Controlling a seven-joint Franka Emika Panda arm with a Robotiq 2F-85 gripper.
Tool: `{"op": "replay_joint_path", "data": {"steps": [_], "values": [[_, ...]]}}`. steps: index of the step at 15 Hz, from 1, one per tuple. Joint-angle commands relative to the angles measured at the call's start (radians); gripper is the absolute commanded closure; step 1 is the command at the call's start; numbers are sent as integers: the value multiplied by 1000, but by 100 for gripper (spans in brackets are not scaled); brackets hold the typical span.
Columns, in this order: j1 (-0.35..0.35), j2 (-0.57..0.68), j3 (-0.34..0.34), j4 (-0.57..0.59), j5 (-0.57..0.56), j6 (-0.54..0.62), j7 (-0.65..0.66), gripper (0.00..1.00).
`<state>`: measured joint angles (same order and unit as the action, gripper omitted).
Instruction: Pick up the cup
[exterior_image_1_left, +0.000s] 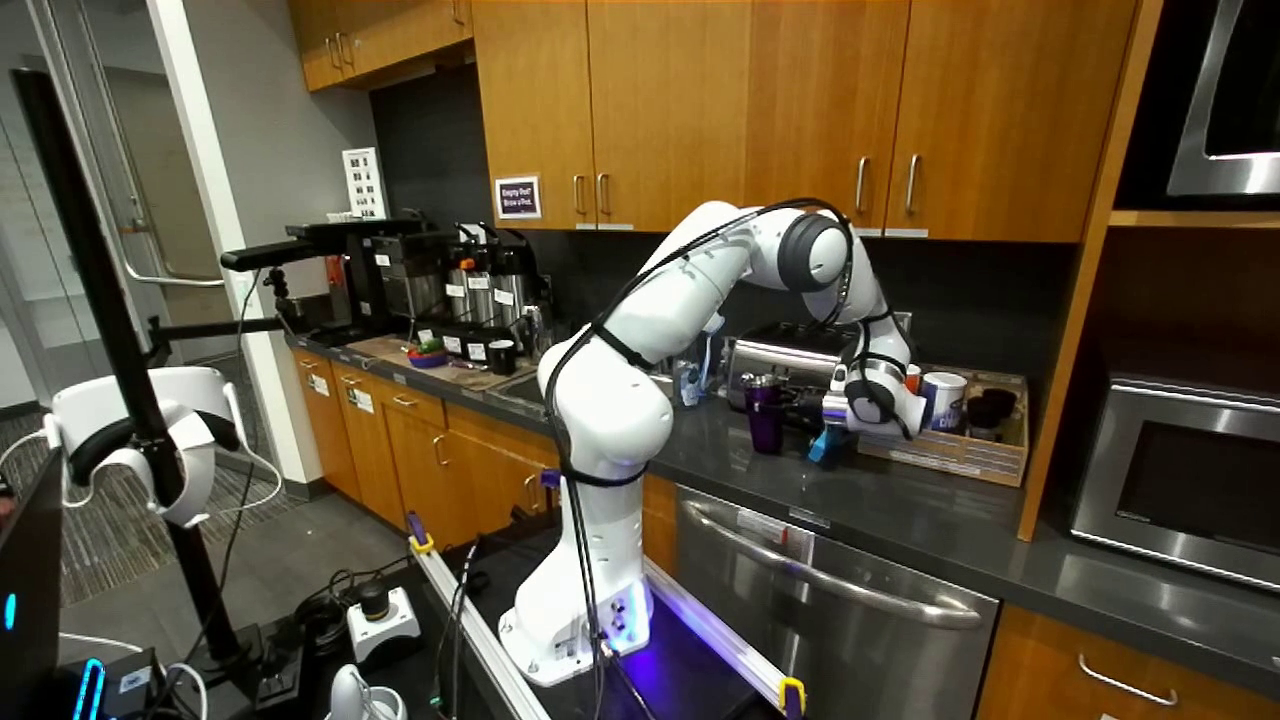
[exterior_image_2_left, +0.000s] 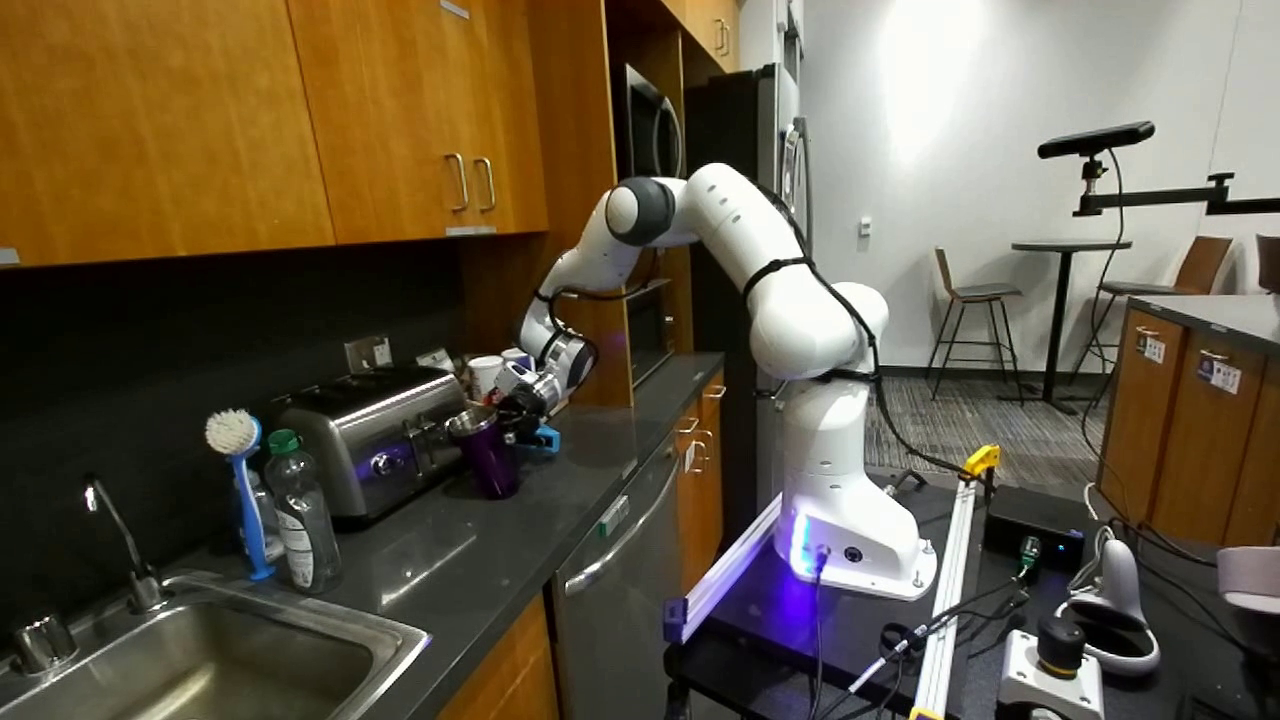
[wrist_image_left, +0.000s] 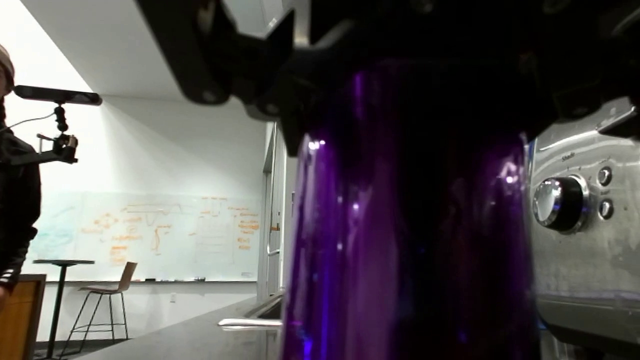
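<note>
The cup (exterior_image_1_left: 766, 418), a dark purple tumbler with a silvery rim, is held upright at the countertop (exterior_image_1_left: 905, 500), just in front of the toaster (exterior_image_2_left: 362, 440). Farthest left in an exterior view, airpots (exterior_image_1_left: 478, 300) stand back from the counter's edge; in front, a bowl (exterior_image_1_left: 428, 360) bears red and green items (exterior_image_1_left: 430, 346), and a black mug (exterior_image_1_left: 501, 357), its inside hidden, stands nearer the edge. Next comes the sink (exterior_image_2_left: 395, 640), its rim ending near the front edge. Just beside that rim a brush (exterior_image_2_left: 247, 490) and a capped clear bottle (exterior_image_2_left: 303, 520) stand close together; the bottle's contents cannot be told. Open countertop runs from the bottle to the cup, and another strip separates the cup from the front edge above the dishwasher (exterior_image_1_left: 880, 650). On the cup's right is the gripper (wrist_image_left: 412, 112), its fingers (wrist_image_left: 290, 115) pinching the cup's upper sides; what the cup contains is hidden, and whether its base touches the countertop cannot be told. Beside the wrist (exterior_image_1_left: 880, 400), a box (exterior_image_1_left: 950, 465) holds a white mug (exterior_image_1_left: 943, 398) with dark print and some dark cups (exterior_image_1_left: 987, 412). Rightmost, the countertop continues past a wooden panel (exterior_image_1_left: 1076, 330) to a microwave (exterior_image_1_left: 1190, 480) resting on it.
</note>
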<state>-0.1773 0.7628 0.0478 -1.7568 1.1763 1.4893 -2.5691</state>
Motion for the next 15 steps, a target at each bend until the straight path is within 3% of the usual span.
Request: {"op": "replay_joint_path", "data": {"steps": [1, 5, 6, 8, 15], "values": [[20, 2, -24, 5, 10, -14, -3, 8], [19, 3, -25, 6, 10, -15, -3, 8], [19, 3, -25, 6, 10, -15, -3, 2], [17, 7, -27, 8, 9, -20, 0, 0], [12, 23, -38, 6, 7, -36, -9, 0]]}}
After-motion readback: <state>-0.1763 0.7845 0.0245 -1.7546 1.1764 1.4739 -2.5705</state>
